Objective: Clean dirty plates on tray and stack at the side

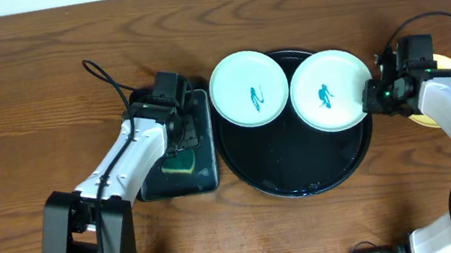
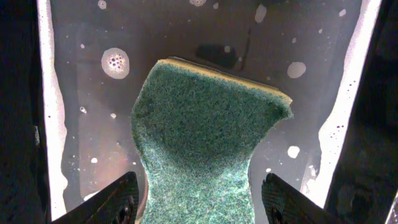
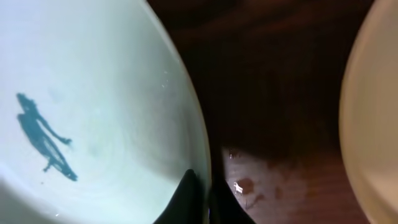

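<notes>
**Ana:** What is the biggest thing on the wooden table [image 1: 17,69]?

**Ben:** The round black tray [image 1: 303,189], glossy and set at the middle. Everything else can be placed from it.

**Ana:** And beside it?

**Ben:** A rectangular black tray [image 1: 208,176] lies just off its left rim. It is wet, with droplets across its floor.

**Ana:** Where are the plates?

**Ben:** The left-hand mint plate [image 1: 248,89] sits over the round tray's far-left rim and partly overhangs it. The right-hand mint plate [image 1: 327,90] covers the far-right part, its edge reaching past the rim. Each has a teal squiggle at its centre, and the two lie just beside each other. The yellow plate [image 1: 450,64] is off the tray, on the wood to its right and mostly under the right arm.

**Ana:** Is the sponge [image 2: 205,155] on the round tray?

**Ben:** No, it lies green side up in the rectangular tray, left of the round one.

**Ana:** What are the fingers doing?

**Ben:** The left gripper [image 2: 199,196] hangs over the sponge with its fingers apart, one on each side of the narrow end. The right gripper [image 3: 202,200] is at the tray's right edge, and its fingers are pinched together on the right-hand mint plate's rim.
</notes>
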Motion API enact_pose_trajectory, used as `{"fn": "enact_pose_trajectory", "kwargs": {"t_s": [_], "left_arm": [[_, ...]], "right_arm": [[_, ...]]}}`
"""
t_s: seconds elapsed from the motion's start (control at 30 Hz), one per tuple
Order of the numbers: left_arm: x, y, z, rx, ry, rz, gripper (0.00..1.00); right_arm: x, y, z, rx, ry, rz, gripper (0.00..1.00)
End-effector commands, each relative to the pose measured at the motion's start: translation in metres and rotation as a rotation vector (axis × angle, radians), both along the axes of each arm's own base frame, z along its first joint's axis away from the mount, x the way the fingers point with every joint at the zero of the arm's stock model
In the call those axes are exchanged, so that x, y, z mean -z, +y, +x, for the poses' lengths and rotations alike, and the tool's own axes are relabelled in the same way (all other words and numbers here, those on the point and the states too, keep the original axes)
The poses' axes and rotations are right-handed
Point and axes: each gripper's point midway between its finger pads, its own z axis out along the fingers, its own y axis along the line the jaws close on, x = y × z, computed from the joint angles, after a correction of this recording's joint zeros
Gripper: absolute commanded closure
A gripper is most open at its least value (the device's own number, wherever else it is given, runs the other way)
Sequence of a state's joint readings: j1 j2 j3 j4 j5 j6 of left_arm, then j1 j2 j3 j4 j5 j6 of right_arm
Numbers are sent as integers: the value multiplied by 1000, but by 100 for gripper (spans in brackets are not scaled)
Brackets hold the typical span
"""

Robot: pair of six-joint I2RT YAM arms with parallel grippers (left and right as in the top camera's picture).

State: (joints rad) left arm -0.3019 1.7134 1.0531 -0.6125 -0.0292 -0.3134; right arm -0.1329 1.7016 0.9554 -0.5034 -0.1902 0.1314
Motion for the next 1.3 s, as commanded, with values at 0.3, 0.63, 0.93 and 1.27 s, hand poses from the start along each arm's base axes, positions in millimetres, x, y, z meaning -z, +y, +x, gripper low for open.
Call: {"fn": "enact_pose_trajectory", "kwargs": {"t_s": [0.3,0.63,0.93,1.27], "left_arm": [[9,4,-6,-3,29,13,36],[9,4,-7,-3,33,14,35],[10,5,-9,-3,41,16,36],[10,5,-9,-3,43,17,36]], "right_arm": [[-26,28,-56,23,175,120,99],[-12,56,-89,-21,300,90,99],[8,78,-80,-11,226,73,99],[9,99,-63,-78,133,76,90]]}}
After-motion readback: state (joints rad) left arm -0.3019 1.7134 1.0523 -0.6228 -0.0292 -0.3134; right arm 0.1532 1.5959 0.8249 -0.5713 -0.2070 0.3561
